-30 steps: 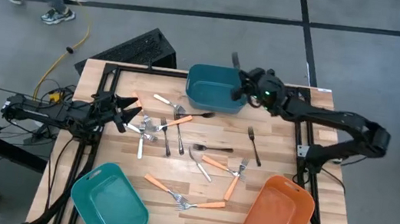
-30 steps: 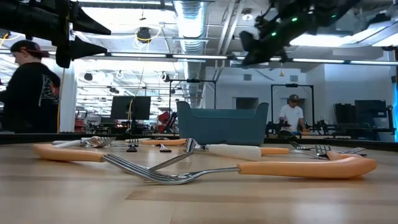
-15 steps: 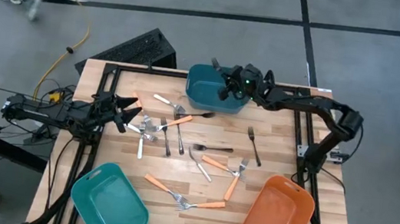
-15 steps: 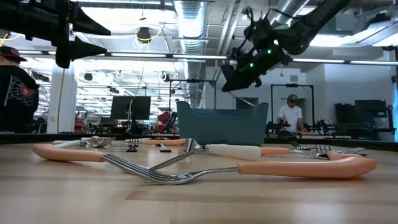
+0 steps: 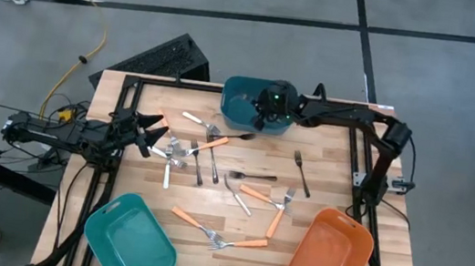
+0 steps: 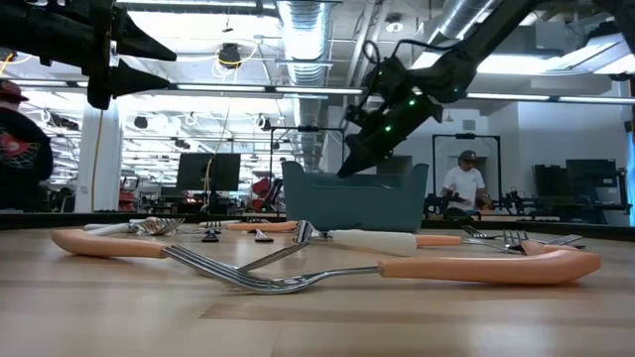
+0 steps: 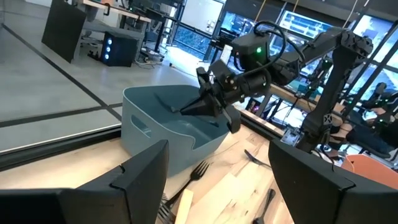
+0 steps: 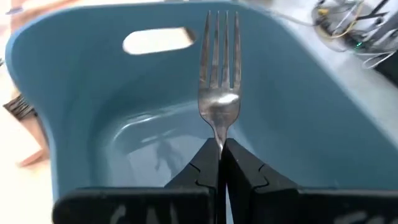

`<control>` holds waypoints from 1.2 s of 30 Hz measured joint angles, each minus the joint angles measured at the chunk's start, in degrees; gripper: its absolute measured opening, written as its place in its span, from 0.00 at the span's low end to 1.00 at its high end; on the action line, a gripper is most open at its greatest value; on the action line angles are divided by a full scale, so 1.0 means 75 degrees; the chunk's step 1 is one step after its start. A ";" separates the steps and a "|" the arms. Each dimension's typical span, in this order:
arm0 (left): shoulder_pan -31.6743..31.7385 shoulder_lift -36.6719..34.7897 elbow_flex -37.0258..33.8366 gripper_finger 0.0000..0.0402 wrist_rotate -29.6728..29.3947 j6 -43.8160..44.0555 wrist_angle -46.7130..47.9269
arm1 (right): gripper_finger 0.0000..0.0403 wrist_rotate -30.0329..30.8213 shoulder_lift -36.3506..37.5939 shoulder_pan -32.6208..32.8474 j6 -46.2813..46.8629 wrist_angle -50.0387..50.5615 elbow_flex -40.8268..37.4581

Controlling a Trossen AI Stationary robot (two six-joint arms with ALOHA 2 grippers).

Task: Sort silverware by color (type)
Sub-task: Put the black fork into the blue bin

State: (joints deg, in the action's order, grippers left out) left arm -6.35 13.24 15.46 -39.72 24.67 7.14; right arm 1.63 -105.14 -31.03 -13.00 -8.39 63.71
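Your right gripper sits over the dark teal bin at the counter's far edge, jaws clamped on the neck of an all-silver fork, tines pointing into the bin's hollow toward its handle slot.

Your left gripper hangs at the counter's left side, jaws spread wide, just beside a cluster of forks.

Loose silverware lies across the counter's middle: orange-handled forks, white-handled pieces, a dark fork off to the right.

A light teal bin stands at the near left corner, an orange bin at the near right.
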 joint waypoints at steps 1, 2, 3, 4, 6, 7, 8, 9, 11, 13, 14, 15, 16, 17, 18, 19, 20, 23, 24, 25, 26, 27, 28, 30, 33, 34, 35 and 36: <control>0.0000 0.0003 0.0000 0.65 0.0003 0.0000 0.0000 | 0.09 -0.0002 -0.0086 0.0003 -0.0001 0.0121 0.0087; 0.0000 0.0003 0.0000 0.65 0.0003 0.0000 0.0002 | 0.09 0.0018 -0.0159 0.0003 0.0012 0.0266 0.0146; 0.0000 0.0003 0.0000 0.65 0.0002 0.0000 0.0000 | 0.09 0.0108 -0.0216 0.0003 0.0048 0.0407 0.0198; 0.0001 0.0003 0.0000 0.65 0.0003 0.0000 0.0000 | 0.09 0.0208 -0.0266 -0.0006 0.0086 0.0518 0.0263; 0.0000 0.0003 0.0000 0.65 0.0003 0.0000 0.0000 | 0.09 0.0328 -0.0280 -0.0027 0.0110 0.0651 0.0294; 0.0000 0.0003 0.0000 0.65 0.0003 0.0000 0.0000 | 0.09 0.0358 -0.0278 -0.0042 0.0119 0.0703 0.0294; 0.0001 0.0003 0.0000 0.65 0.0003 0.0000 0.0000 | 0.09 0.0374 -0.0277 -0.0050 0.0120 0.0715 0.0294; 0.0000 0.0001 0.0000 0.65 0.0003 0.0000 0.0000 | 0.09 0.0375 -0.0277 -0.0049 0.0121 0.0760 0.0294; 0.0000 0.0003 0.0000 0.65 0.0003 0.0000 0.0000 | 0.10 0.0375 -0.0277 -0.0041 0.0124 0.0797 0.0294; 0.0003 0.0003 0.0000 0.65 -0.0005 0.0000 -0.0003 | 0.11 0.0372 -0.0277 -0.0038 0.0132 0.0870 0.0297; 0.0000 0.0001 0.0000 0.65 -0.0006 0.0000 -0.0003 | 0.11 0.0372 -0.0277 -0.0038 0.0175 0.0958 0.0297; 0.0000 0.0003 0.0000 0.65 -0.0006 0.0000 -0.0003 | 0.11 0.0375 -0.0277 -0.0037 0.0240 0.1037 0.0297; 0.0001 0.0001 0.0000 0.65 -0.0009 0.0000 -0.0003 | 0.11 0.0375 -0.0277 -0.0029 0.0302 0.1111 0.0297; 0.0002 0.0003 0.0000 0.65 -0.0012 0.0000 -0.0003 | 0.11 0.0375 -0.0277 -0.0028 0.0330 0.1147 0.0295; 0.0000 0.0003 0.0000 0.65 -0.0012 0.0000 -0.0003 | 0.11 0.0379 -0.0277 -0.0031 0.0334 0.1144 0.0292; 0.0002 0.0002 0.0000 0.65 -0.0012 0.0000 -0.0003 | 0.11 0.0381 -0.0277 -0.0032 0.0351 0.1141 0.0287; 0.0001 0.0003 0.0000 0.65 -0.0015 0.0000 -0.0003 | 0.11 0.0381 -0.0277 -0.0031 0.0416 0.1146 0.0284; 0.0000 0.0001 0.0000 0.65 -0.0015 0.0000 -0.0006 | 0.11 0.0375 -0.0277 -0.0093 0.0736 0.1146 0.0279; 0.0002 0.0003 0.0000 0.65 -0.0015 0.0000 -0.0006 | 0.11 0.0378 -0.0279 -0.0113 0.0789 0.1146 0.0279; 0.0000 0.0002 0.0000 0.65 -0.0015 0.0000 -0.0006 | 0.11 0.0381 -0.0329 -0.0120 0.0791 0.1113 0.0279; 0.0000 0.0000 0.0000 0.65 -0.0015 0.0000 -0.0006 | 0.11 0.0381 -0.0378 -0.0121 0.0802 0.1055 0.0279; 0.0000 0.0003 0.0000 0.65 -0.0015 0.0000 -0.0006 | 0.11 0.0399 -0.0399 -0.0130 0.0847 0.1072 0.0276; 0.0000 0.0000 0.0000 0.65 -0.0017 0.0000 -0.0006 | 0.11 0.0407 -0.0405 -0.0140 0.0911 0.1135 0.0260; 0.0000 0.0002 0.0000 0.65 -0.0022 0.0000 -0.0006 | 0.11 0.0404 -0.0402 -0.0137 0.0959 0.1082 0.0259; 0.0001 0.0000 0.0000 0.65 -0.0020 0.0000 -0.0003 | 0.11 0.0404 -0.0396 -0.0134 0.0904 0.1086 0.0270; 0.0000 0.0000 0.0000 0.65 -0.0020 0.0000 -0.0006 | 0.11 0.0414 -0.0399 -0.0131 0.0896 0.1075 0.0270; 0.0000 0.0000 0.0000 0.65 -0.0020 0.0000 -0.0006 | 0.11 0.0423 -0.0399 -0.0133 0.0896 0.1047 0.0270; 0.0003 0.0000 0.0000 0.65 -0.0020 0.0000 -0.0006 | 0.11 0.0433 -0.0399 -0.0134 0.0922 0.1006 0.0270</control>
State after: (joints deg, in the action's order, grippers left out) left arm -6.33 13.23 15.46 -39.88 24.67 7.09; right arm 4.89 -108.14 -32.03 -6.09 -0.84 65.73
